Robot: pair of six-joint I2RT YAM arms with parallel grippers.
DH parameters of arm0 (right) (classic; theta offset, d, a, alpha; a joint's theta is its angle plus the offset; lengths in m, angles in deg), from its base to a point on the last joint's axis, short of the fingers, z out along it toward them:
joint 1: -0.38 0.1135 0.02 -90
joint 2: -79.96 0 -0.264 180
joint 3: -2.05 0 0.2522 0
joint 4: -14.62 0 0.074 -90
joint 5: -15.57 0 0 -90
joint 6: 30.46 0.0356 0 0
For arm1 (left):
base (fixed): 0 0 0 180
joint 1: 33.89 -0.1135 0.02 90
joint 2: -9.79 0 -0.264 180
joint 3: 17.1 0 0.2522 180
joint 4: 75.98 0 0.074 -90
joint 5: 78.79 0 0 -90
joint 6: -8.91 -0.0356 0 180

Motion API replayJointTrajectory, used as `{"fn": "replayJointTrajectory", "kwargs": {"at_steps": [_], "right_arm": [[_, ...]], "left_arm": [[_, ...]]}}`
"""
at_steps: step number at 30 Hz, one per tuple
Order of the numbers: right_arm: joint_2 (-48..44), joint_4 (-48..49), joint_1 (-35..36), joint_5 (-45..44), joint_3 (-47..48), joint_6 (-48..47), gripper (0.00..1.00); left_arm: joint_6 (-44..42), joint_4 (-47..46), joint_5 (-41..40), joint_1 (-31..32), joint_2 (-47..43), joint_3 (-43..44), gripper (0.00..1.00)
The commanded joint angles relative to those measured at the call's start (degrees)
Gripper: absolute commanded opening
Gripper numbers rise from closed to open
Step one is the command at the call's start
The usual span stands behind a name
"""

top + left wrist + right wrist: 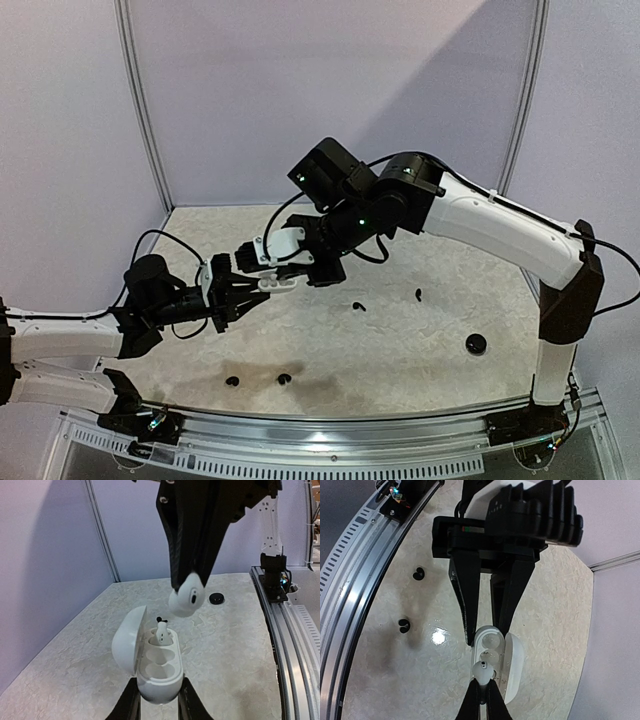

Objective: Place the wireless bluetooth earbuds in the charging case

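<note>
While the white earbud (186, 597) hangs clear, the charging case (159, 686) gapes below.

One glossy white plastic charging case (159, 680) with a rounded hinged lid is in view. The white bean-shaped earbuds (186, 597) number two. The small black earbuds (358, 306) with short curved stems number four, in two loose pairs. There is one flat round black puck-like object (476, 344), one pale speckled tabletop (420, 370), two grey vertical wall strips (143, 110), and two white-and-black jointed robot arms (500, 225).
</note>
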Motion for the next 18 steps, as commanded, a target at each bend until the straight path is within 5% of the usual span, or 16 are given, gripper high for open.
{"fn": "replayJointTrajectory", "kwargs": {"at_steps": [1,18], "right_arm": [[1.0,0.6,1.0,0.6,2.2,-0.9,0.00],[2.4,1.8,1.2,0.4,3.3,-0.3,0.00]], "left_arm": [[-0.8,-0.4,0.1,1.2,0.3,0.6,0.00],[-2.0,-0.2,0.1,1.6,0.4,0.6,0.00]]}}
